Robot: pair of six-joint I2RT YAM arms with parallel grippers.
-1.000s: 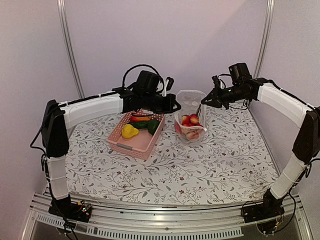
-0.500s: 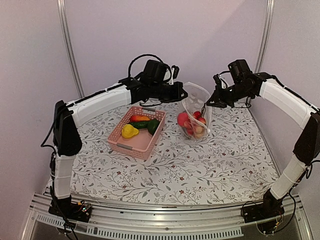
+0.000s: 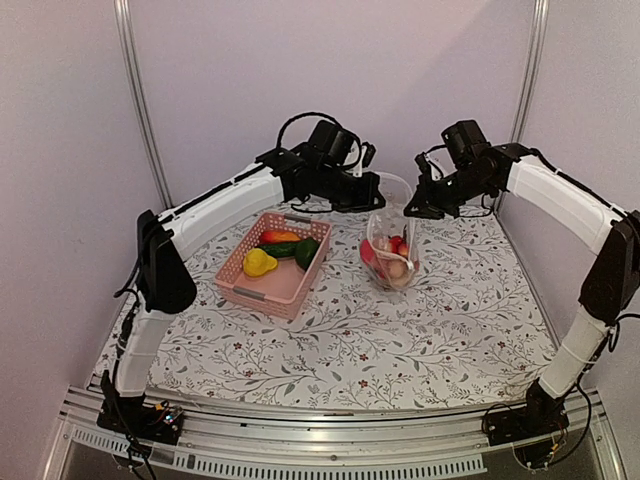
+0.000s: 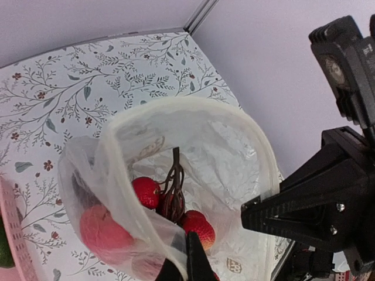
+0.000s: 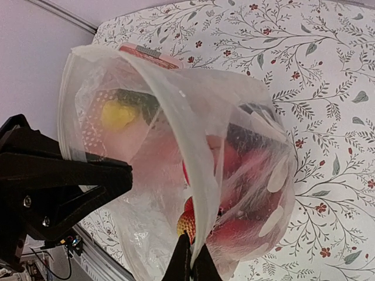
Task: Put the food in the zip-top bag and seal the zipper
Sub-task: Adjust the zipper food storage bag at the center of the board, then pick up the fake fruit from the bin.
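The zip-top bag (image 3: 392,250) hangs open between my two grippers, its bottom on or just above the table. Red strawberries (image 4: 146,192) and other red food lie inside it. My left gripper (image 3: 376,192) is shut on the bag's left rim, with its jaws (image 4: 185,266) closed on the plastic. My right gripper (image 3: 408,210) is shut on the right rim; in the right wrist view (image 5: 192,264) it pinches the pale zipper strip (image 5: 193,170). The zipper (image 4: 176,103) rings the open mouth. A yellow pepper (image 3: 258,263), a green cucumber (image 3: 305,251) and an orange-red piece (image 3: 280,237) lie in the pink basket (image 3: 262,292).
The pink basket stands left of the bag on the flowered cloth (image 3: 420,330). The back wall is close behind both grippers, and metal posts (image 3: 138,95) stand at the back corners. In the left wrist view the right gripper (image 4: 275,213) is close beside the bag's mouth.
My left gripper has moved right and farther back with the bag's rim. The bag has risen from a wide slump to a narrower, upright hang. My right gripper has shifted slightly left.
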